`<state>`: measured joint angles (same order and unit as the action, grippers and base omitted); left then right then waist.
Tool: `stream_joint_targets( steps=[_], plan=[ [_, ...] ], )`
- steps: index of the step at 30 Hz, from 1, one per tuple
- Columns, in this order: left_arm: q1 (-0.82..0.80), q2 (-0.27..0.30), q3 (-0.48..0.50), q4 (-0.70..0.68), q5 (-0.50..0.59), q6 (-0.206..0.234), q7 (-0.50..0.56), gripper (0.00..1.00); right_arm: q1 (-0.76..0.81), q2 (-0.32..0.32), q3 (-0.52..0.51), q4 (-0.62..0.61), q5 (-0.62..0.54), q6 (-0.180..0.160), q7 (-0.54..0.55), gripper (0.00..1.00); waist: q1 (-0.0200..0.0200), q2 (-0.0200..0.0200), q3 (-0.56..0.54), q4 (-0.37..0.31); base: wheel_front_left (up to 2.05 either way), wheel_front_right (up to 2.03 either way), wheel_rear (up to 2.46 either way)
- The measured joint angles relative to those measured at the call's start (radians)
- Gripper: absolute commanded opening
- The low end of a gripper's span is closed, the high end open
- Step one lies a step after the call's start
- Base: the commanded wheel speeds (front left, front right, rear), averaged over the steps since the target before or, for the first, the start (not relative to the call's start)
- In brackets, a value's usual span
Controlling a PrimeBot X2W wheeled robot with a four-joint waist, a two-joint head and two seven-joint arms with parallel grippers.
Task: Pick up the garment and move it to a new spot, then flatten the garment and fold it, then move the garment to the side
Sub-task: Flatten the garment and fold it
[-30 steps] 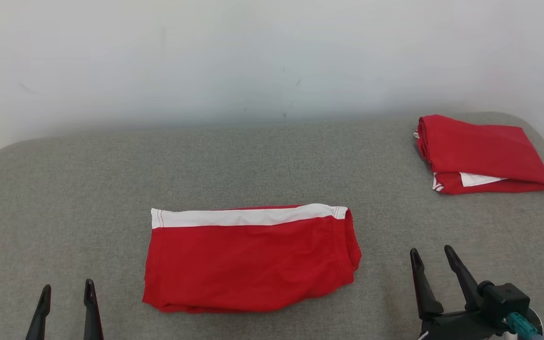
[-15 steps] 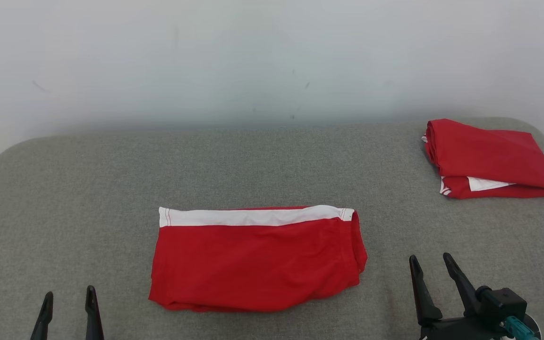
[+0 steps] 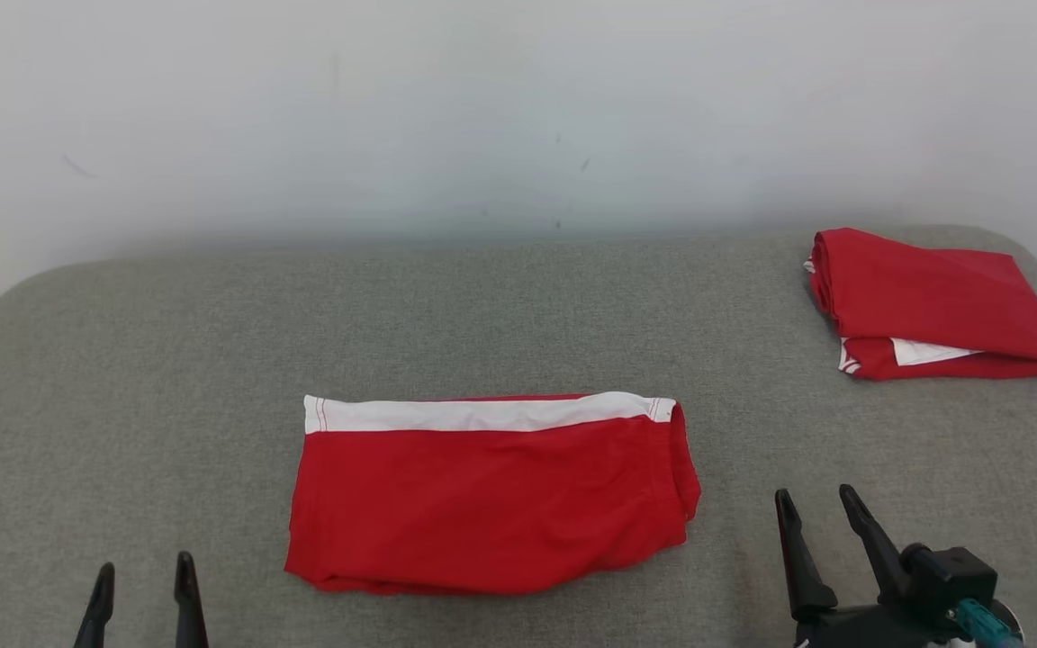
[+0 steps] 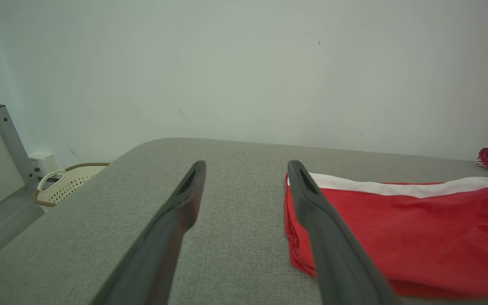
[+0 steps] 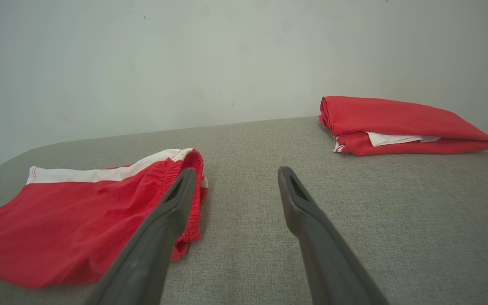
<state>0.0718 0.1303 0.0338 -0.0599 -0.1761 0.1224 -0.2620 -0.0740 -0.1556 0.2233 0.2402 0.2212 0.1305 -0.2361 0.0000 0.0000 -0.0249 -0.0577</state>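
Lying folded at the centre of the grey surface (image 3: 167, 360), the red garment (image 3: 482, 504) is looking light, soft and floppy, probably best pinched at its near corners, while the left hand (image 3: 145, 565) at 7 o'clock and the right hand (image 3: 813, 493) at 5 o'clock are standing open and empty.

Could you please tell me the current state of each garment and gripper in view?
Middle garment: folded, lying flat, not gripped.
Far-right garment: folded, lying apart, not gripped.
Left gripper: open, empty.
Right gripper: open, empty.
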Motion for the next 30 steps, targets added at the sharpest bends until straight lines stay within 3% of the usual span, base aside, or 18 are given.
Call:
stream_joint_targets(
  steps=[10,22,30],
  plan=[
    [-0.015,-0.030,-0.023,0.028,0.030,-0.038,0.000,1.00,-0.148,0.017,0.037,0.126,0.005,0.000,0.096,1.00,0.0000,0.0001,0.005,0.045,0.00,0.00,0.00],
    [-0.032,-0.046,-0.034,0.062,0.044,-0.059,0.000,1.00,-0.387,0.049,0.001,0.500,-0.014,0.000,0.146,1.00,0.0000,0.0001,0.018,0.128,0.00,0.00,0.00],
    [-0.039,-0.051,-0.030,0.066,0.051,-0.064,0.000,1.00,-0.478,0.063,-0.035,0.720,-0.003,0.000,0.153,1.00,0.0001,0.0000,0.037,0.146,0.00,0.00,0.00]
  ],
)
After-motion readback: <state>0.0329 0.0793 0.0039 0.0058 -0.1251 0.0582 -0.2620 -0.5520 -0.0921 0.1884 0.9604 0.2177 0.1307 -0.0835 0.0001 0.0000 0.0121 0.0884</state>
